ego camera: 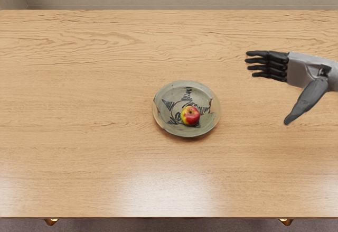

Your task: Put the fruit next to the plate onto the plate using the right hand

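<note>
A small red and yellow apple [190,115] lies on the grey-green plate [169,92], slightly below the plate's middle, on its dark star pattern. My right hand [274,84] hovers over the table to the right of the plate, well apart from it. Its dark fingers [264,65] are stretched out flat toward the left and the thumb hangs down. It holds nothing. The left arm does not show.
The plate stands near the middle of a wide wooden table [79,110]. The table's front edge runs along the bottom of the view, and a pale wall lies beyond the far edge.
</note>
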Tool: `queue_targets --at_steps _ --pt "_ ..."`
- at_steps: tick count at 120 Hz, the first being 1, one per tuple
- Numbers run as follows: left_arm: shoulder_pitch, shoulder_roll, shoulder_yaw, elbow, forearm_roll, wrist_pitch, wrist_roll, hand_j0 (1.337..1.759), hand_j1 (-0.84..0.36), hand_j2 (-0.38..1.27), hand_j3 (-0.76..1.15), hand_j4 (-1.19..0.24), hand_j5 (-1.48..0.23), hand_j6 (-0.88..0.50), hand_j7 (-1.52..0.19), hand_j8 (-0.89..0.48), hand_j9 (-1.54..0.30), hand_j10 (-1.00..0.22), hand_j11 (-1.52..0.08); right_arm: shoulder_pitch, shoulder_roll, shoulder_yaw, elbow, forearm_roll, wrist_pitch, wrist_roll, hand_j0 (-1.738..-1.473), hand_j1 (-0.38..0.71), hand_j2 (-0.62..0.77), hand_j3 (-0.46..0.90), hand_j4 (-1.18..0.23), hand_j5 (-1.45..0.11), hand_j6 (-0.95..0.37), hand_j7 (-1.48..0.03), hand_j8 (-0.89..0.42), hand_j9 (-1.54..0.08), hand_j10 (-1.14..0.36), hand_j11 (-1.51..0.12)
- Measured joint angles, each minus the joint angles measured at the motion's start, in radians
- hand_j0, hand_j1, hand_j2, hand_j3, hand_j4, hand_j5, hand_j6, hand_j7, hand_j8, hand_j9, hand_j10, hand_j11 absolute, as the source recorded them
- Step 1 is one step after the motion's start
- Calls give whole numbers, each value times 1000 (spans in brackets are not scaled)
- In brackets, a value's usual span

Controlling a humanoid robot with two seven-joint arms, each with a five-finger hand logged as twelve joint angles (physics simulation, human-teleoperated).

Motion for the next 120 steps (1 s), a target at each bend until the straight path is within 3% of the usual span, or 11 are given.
queue_targets --at_steps 52,120 --pt "0 0 0 -1 0 0 0 1658 58 49 0 -243 -316 -244 -316 -244 -316 -243 -316 -48 113 40 -54 103 3 -33 -1658 -288 -7 0 -54 -69 -54 -69 -54 -69 -54 -69" --pt "0 0 1 0 0 0 0 1658 58 49 0 -243 -316 -244 -316 -244 -316 -243 -316 -49 135 40 -59 106 3 -36 -1658 -288 -7 0 -53 -68 -53 -68 -53 -68 -53 -68"
